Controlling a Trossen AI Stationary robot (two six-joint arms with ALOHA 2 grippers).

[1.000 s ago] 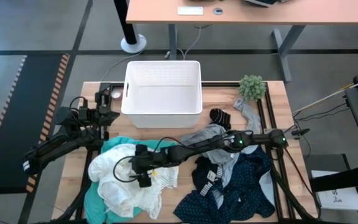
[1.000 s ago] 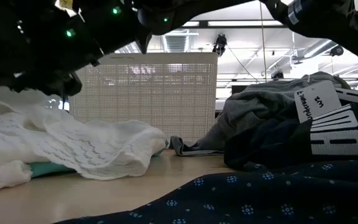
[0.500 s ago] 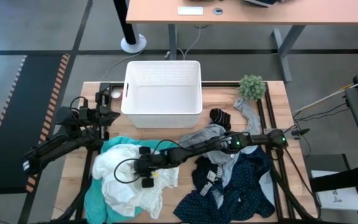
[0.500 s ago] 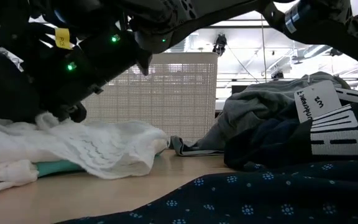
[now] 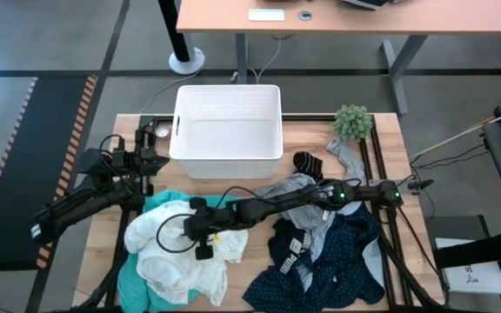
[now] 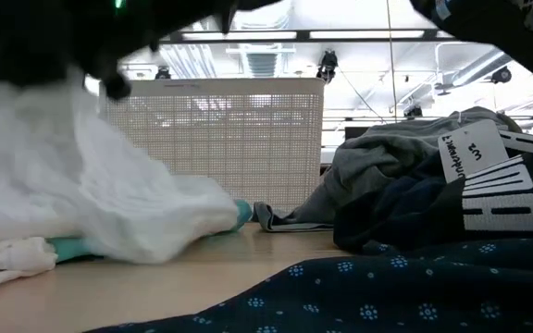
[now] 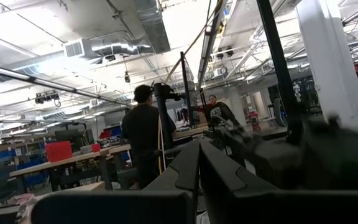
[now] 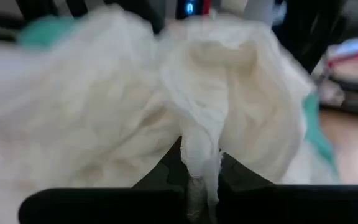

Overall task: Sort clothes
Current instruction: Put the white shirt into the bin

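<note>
Reaching far across the bench point(image 5: 103, 228), the right gripper point(image 5: 200, 233) has its fingers point(image 8: 166, 171) pinched on a fold of the white garment point(image 5: 177, 256). In the right wrist view the white cloth point(image 8: 216, 124) is squeezed into a thin strip between the two dark fingers. In the low view the white garment point(image 6: 72, 185) hangs up off the bench like a little tent, but it looks smeared there, so how much of it is off the wood is hard to tell.

The white garment lies at about 8 o'clock on the bench. A teal garment point(image 5: 133, 283) peeks out from under it. The navy garment with small dots point(image 5: 337, 269) is at 5 o'clock. The grey garment point(image 5: 298, 196) is heaped near the middle, touching the navy one. A black piece with white stripes point(image 5: 307, 163) sits at about 2 o'clock, beside the white basket point(image 5: 227, 130), which stands at 12 o'clock. A small green plant point(image 5: 353, 122) is at 1 o'clock.

The left gripper point(image 5: 150, 161) waits at 10 o'clock, just beside the basket. Its fingers point(image 7: 194, 171) are pressed tight together with nothing between them. Past them, a person point(image 7: 143, 143) stands in the room.
</note>
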